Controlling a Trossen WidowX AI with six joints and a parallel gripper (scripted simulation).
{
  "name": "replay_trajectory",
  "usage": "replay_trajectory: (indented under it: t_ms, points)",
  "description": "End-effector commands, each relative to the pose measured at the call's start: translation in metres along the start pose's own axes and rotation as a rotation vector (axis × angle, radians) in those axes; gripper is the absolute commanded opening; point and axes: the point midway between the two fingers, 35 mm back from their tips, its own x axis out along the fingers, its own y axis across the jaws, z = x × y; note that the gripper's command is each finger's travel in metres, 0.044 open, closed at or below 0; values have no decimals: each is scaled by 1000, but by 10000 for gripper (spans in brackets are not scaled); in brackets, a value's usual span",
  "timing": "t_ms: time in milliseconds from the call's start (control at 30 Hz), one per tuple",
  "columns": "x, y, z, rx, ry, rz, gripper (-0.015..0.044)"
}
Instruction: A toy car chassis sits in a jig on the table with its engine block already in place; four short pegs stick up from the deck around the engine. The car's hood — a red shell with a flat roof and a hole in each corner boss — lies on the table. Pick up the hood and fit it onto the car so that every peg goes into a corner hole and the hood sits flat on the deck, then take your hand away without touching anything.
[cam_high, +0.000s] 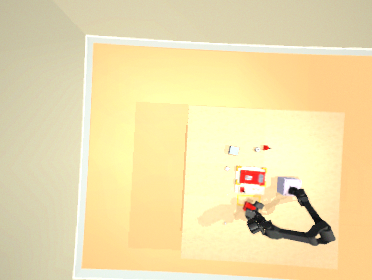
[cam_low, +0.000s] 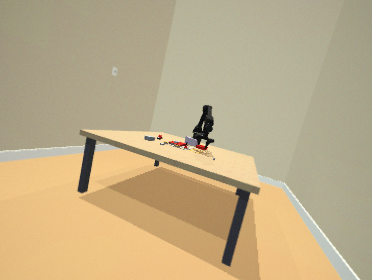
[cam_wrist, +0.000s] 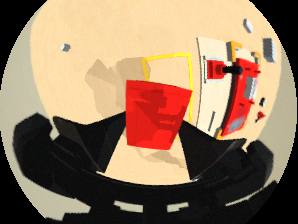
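My claw (cam_wrist: 153, 119) is clamped on the hood (cam_wrist: 154, 113); lifting it onto the chassis (cam_wrist: 233, 92) at two o'clock remains.

Red flat-roofed hood (cam_wrist: 154, 112) sits beside the jigged chassis (cam_wrist: 229, 90), apart.

The hood's (cam_wrist: 154, 113) corner holes and the chassis (cam_wrist: 229, 90) pegs seem too blurred to distinguish.

arm (cam_high: 300, 227): folded at the elbow, reaching low from its base | wrist: pitched down, as far as the small top view shows | gripper (cam_wrist: 154, 123): fingers clamped either side of the hood (cam_wrist: 156, 113)
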Motion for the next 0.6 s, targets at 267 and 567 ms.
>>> replay_trajectory:
  t_ms: [267, 567]
  points:
    - [-41, 3, 3, -6, -17, 17, 0]
    - [-58, 3, 3, -6, -17, 17, 0]
